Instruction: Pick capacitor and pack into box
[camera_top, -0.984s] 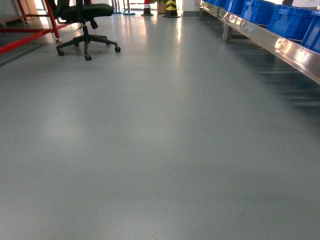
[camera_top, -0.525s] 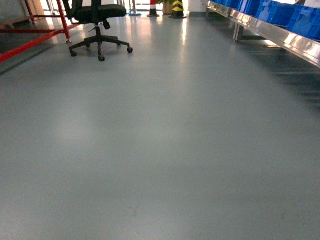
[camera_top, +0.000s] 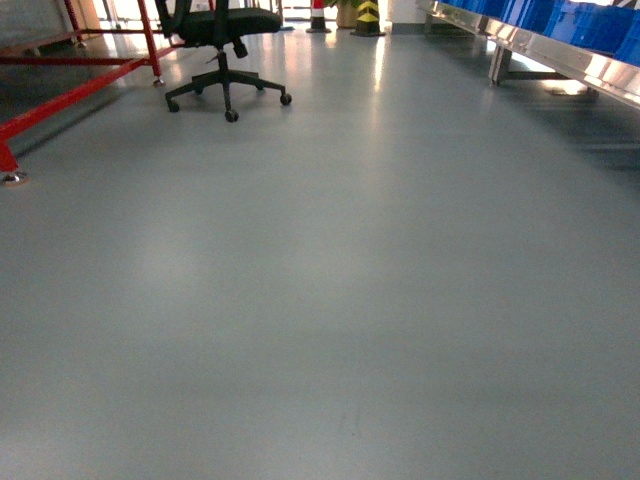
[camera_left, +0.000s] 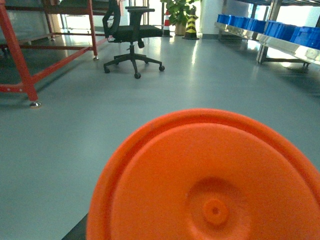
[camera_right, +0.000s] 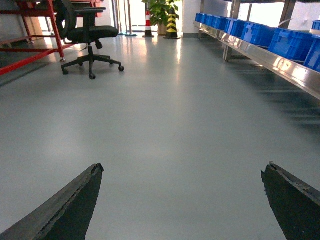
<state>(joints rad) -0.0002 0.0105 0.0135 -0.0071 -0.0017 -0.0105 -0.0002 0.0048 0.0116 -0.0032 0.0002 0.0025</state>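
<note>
Rolled on over the grey floor (camera_top: 330, 300), swinging left against the view of a second before. Brought a red frame (camera_top: 60, 100) in along the left of the head view. Pushed the blue bins (camera_top: 580, 20) and their steel rack (camera_top: 560, 62) almost out at the upper right. Drew the chair (camera_top: 225, 60) rightward and a little lower in the head view. Looked, then, like travel after picking.

Found the left wrist view half filled by an orange disc (camera_left: 210, 185) with a small central nub, the capacitor. Had the left jaws closed on it. Held the right jaws released, dark fingers (camera_right: 75, 205) wide apart over bare floor, gripping nothing.

Saw no box in any view; still had to reach it, by this reading.
</note>
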